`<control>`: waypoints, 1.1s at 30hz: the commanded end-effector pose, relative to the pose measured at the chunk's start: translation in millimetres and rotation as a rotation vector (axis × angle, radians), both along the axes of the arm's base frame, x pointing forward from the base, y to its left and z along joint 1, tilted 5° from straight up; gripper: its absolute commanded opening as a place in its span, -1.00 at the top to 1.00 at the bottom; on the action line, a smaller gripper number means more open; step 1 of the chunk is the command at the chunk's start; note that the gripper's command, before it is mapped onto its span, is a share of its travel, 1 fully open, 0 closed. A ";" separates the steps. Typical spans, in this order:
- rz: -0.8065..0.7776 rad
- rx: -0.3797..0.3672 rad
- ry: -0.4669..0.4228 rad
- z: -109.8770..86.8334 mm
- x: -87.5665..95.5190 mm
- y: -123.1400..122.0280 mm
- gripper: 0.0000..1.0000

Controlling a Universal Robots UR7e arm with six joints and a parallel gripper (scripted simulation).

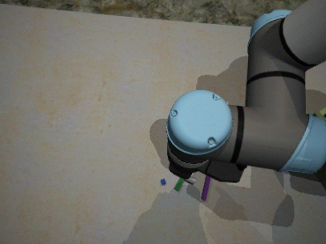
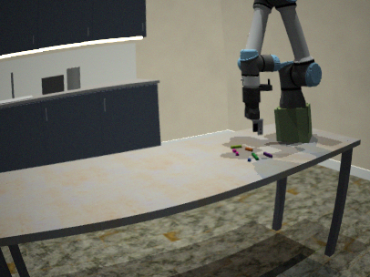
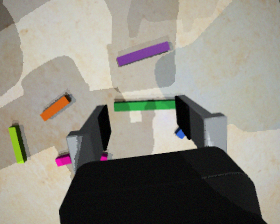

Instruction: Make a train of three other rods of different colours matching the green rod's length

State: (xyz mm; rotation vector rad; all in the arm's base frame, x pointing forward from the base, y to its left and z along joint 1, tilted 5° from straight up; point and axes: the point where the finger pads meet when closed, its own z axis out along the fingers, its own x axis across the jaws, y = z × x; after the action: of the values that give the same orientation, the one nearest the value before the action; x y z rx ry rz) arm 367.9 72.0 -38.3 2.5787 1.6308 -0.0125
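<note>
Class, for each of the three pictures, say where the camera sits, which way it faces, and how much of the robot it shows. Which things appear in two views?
Top: overhead, facing down on the table; shows the arm's wrist and part of the forearm.
Exterior: out in the room, facing across the table; shows the whole arm.
Wrist: behind the open gripper, facing down; shows both fingers.
Shared: green rod and purple rod appear in all views.

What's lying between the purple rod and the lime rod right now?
In the wrist view, the orange rod lies between the purple rod and the lime rod, separate from both.
</note>
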 end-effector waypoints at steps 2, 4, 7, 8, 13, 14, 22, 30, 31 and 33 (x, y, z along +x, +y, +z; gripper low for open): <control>0.196 -0.008 0.015 7.2 0.2 -0.2 -1.00; 0.196 -0.008 0.015 7.2 0.2 -0.2 -1.00; 0.324 -0.014 0.025 11.8 0.5 -0.4 -1.00; 0.348 -0.015 0.027 12.6 0.6 -0.5 -1.00; 0.496 -0.021 0.039 18.1 1.4 -0.8 -1.00; 0.525 -0.022 0.041 19.2 1.6 -0.8 -1.00; 0.709 -0.030 0.056 26.1 3.2 -1.0 -1.00; 0.945 -0.040 0.076 35.2 6.2 -0.9 -1.00; 0.968 -0.041 0.077 36.1 6.6 -0.9 -1.00; 1.008 -0.043 0.081 37.6 7.2 -0.8 -1.00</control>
State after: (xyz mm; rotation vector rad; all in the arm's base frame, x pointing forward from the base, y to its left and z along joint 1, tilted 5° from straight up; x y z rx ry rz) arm 373.1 71.0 -5.2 1.6144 2.6025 -0.0723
